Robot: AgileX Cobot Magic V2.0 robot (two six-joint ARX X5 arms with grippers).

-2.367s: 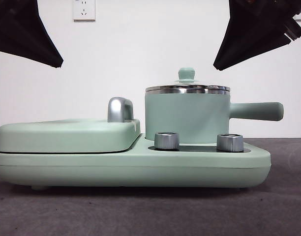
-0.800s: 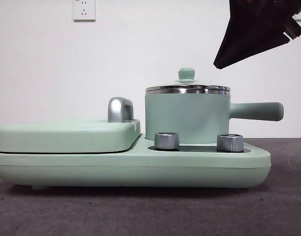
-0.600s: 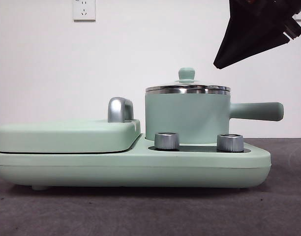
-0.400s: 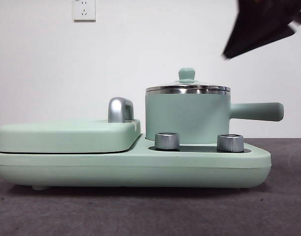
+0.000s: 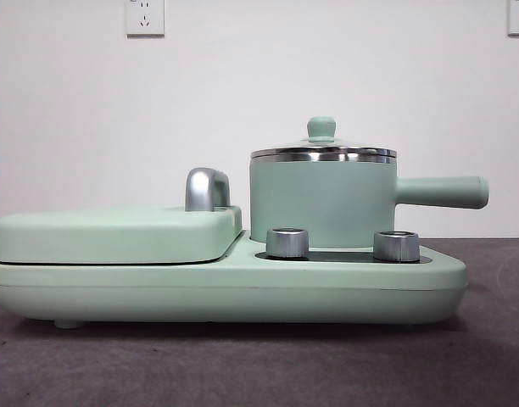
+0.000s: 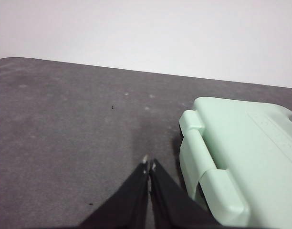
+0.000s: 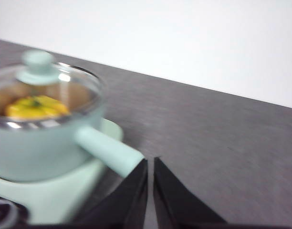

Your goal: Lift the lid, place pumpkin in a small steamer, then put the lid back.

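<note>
The small steamer (image 5: 323,202) stands on the right half of the appliance base, its long handle (image 5: 442,192) pointing right. The lid (image 5: 322,151) sits closed on it, knob (image 5: 321,128) on top. In the right wrist view the pumpkin (image 7: 35,107) shows yellow through the glass lid (image 7: 46,90), inside the steamer (image 7: 38,143). My right gripper (image 7: 151,162) is shut and empty, off beside the handle's end (image 7: 112,151). My left gripper (image 6: 149,162) is shut and empty over the grey table, beside the grill cover (image 6: 236,152). Neither gripper shows in the front view.
The wide appliance base (image 5: 226,288) has two silver knobs (image 5: 287,242) (image 5: 396,246) in front. The flat grill cover (image 5: 115,233) with a steel hinge handle (image 5: 207,188) lies closed on its left half. A white wall with sockets (image 5: 145,17) stands behind.
The left arm left the top left corner of the front view first. The right arm then rose and withdrew from the top right corner. The steamer and lid have not moved.
</note>
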